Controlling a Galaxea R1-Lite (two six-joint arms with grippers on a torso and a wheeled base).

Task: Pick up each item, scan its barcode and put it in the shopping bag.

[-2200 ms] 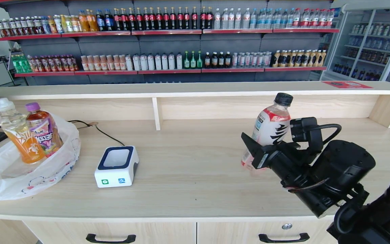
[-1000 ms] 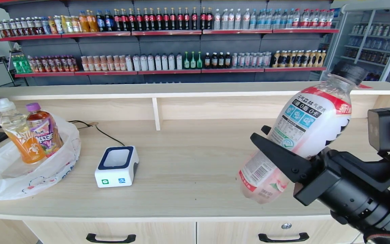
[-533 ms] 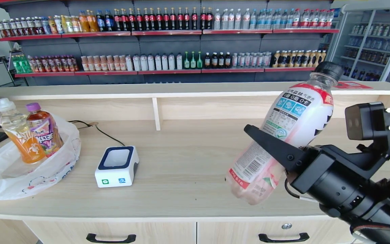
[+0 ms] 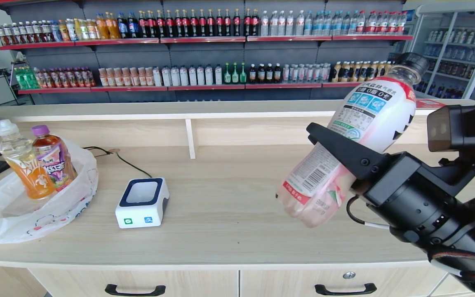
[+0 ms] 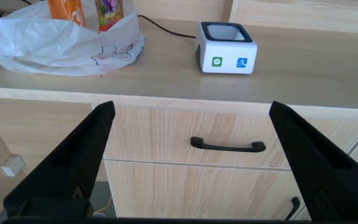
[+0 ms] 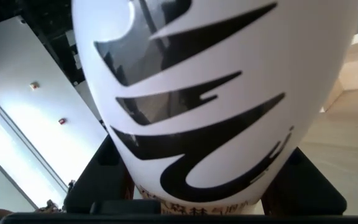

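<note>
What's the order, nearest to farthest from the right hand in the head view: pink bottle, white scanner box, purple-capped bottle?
1. Pink plastic bottle, black cap: in the right hand.
2. White square scanner box: mid-counter.
3. Purple-capped juice bottle: far left, in white bag.

Aloft, right tool (image 4: 338, 142) clamped; left tool (image 5: 191, 109) spread low

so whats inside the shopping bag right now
Two bottles stand in the shopping bag: a white-capped orange bottle and a purple-capped bottle. The bag's folds hide its bottom.
</note>
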